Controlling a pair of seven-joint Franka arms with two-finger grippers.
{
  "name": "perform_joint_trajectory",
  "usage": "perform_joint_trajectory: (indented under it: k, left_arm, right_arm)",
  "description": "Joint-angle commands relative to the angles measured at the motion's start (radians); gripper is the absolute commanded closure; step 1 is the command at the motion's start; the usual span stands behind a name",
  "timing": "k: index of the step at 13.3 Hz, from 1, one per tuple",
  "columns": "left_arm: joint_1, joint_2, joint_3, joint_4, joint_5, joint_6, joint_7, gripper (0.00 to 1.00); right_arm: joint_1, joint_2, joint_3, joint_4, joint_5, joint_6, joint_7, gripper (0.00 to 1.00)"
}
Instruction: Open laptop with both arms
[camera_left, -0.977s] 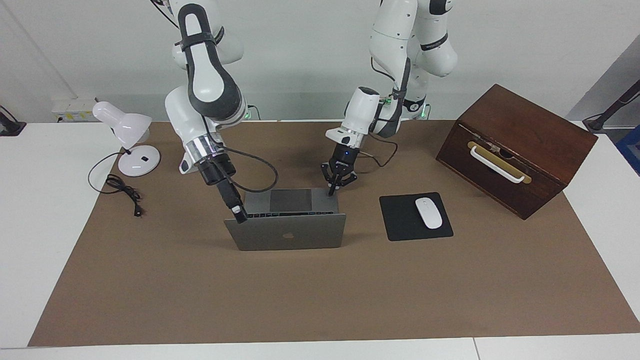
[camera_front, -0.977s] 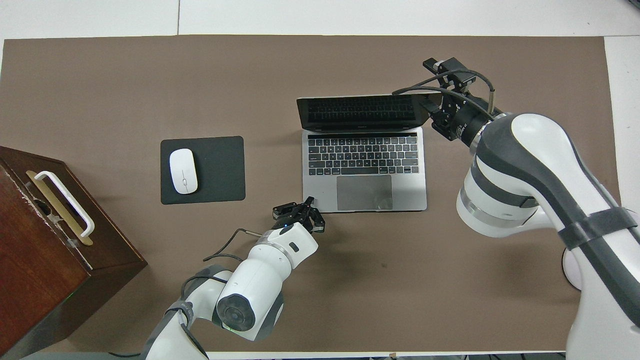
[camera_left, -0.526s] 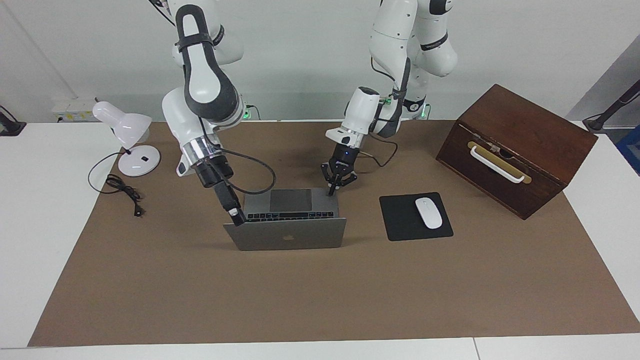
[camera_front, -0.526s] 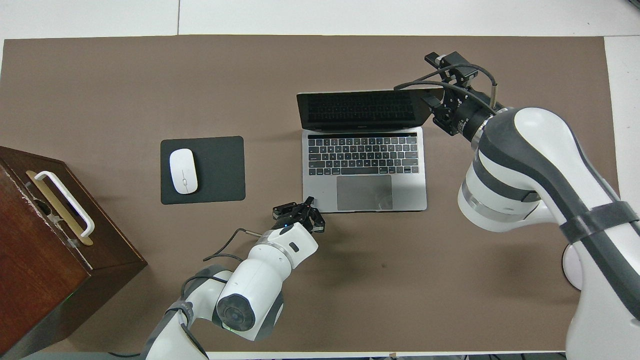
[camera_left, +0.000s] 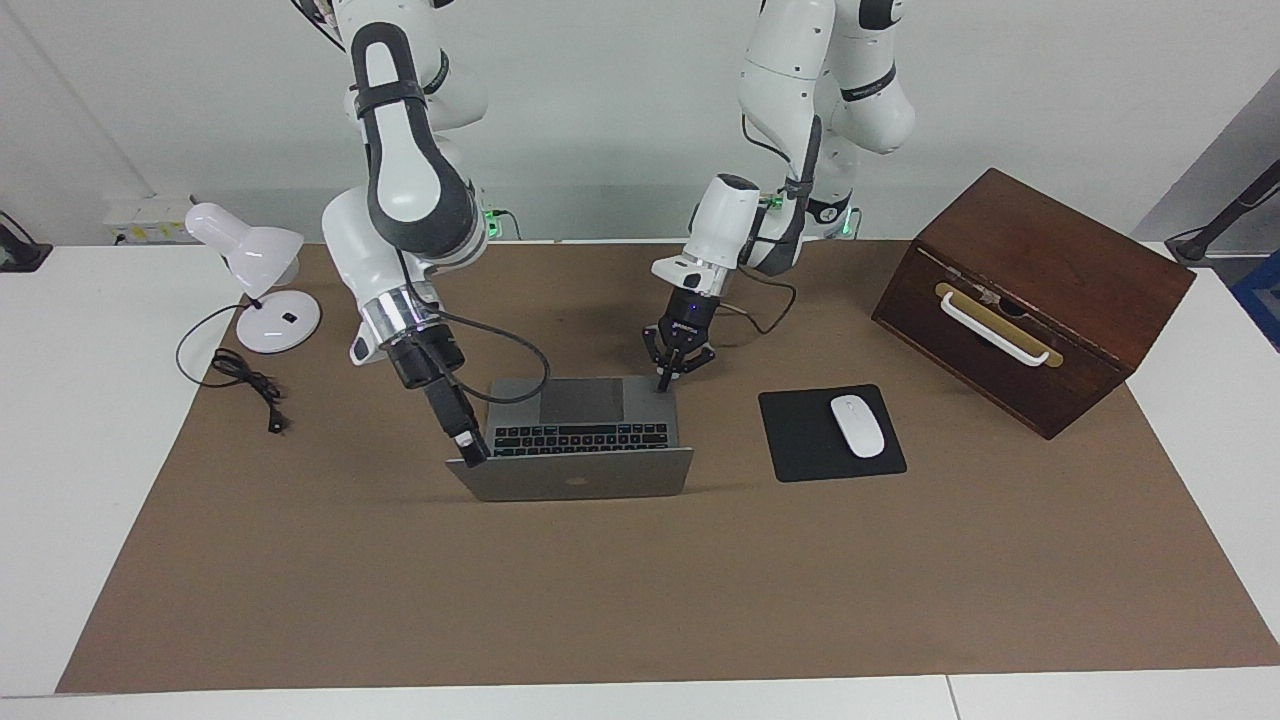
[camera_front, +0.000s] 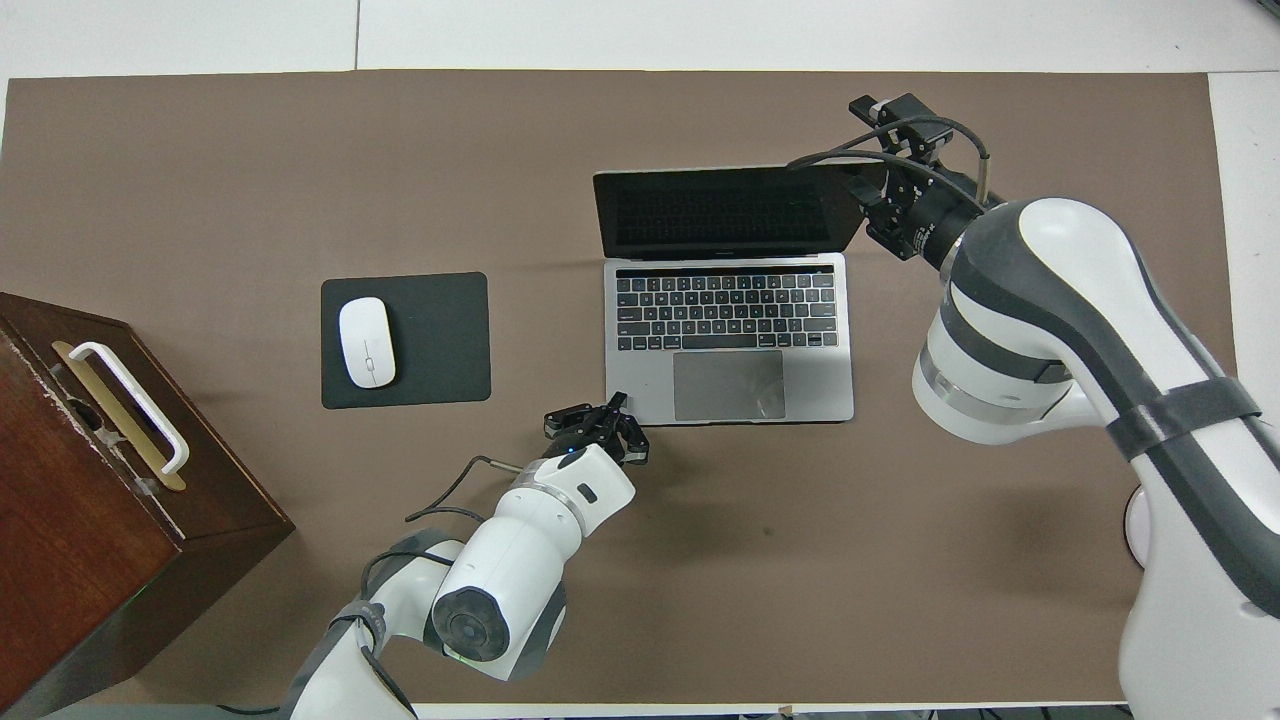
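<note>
The silver laptop (camera_left: 580, 432) stands open on the brown mat, its keyboard and trackpad showing in the overhead view (camera_front: 728, 330). Its lid (camera_left: 575, 483) leans back away from the robots, past upright. My right gripper (camera_left: 472, 450) is wide open at the lid's top corner toward the right arm's end, which also shows in the overhead view (camera_front: 868, 195). My left gripper (camera_left: 662, 383) is shut, with its tip pressed on the base's corner beside the trackpad, at the edge nearest the robots (camera_front: 612, 408).
A black mouse pad (camera_left: 800, 455) with a white mouse (camera_left: 858, 425) lies beside the laptop toward the left arm's end. A brown wooden box (camera_left: 1040, 290) with a white handle stands at that end. A white desk lamp (camera_left: 255, 270) and its cable (camera_left: 245, 385) are at the right arm's end.
The lid has tilted farther open, away from the robots, and my right gripper has moved with its corner. The left gripper has stayed on the base corner.
</note>
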Motion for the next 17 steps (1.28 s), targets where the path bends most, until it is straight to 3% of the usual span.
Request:
perform_joint_trajectory:
  k: [1,7,11,12,15,17]
  left_arm:
    - [-0.011,0.035,0.015,0.016,-0.027,0.008,0.027,1.00]
    - [-0.008,0.035,0.015,0.014,-0.027,0.008,0.041,1.00]
    - [-0.006,0.035,0.015,0.014,-0.027,0.008,0.043,1.00]
    - [-0.006,0.035,0.015,0.014,-0.027,0.008,0.043,1.00]
    - [-0.005,0.035,0.015,0.016,-0.029,0.008,0.043,1.00]
    - [-0.003,0.030,0.016,0.020,-0.035,0.006,0.043,1.00]
  right_arm:
    - [-0.023,0.048,0.004,0.045,-0.026,-0.028,-0.032,0.00]
    - [-0.029,0.068,0.006,0.079,-0.031,-0.028,-0.029,0.00]
    - [0.030,0.054,0.024,0.090,-0.016,-0.003,0.004,0.00]
    - [0.078,0.037,0.026,0.094,-0.010,0.035,0.029,0.00]
    - [0.291,0.023,0.026,0.128,-0.016,0.295,0.133,0.00]
    - [0.299,-0.004,0.026,0.110,-0.028,0.331,0.006,0.00]
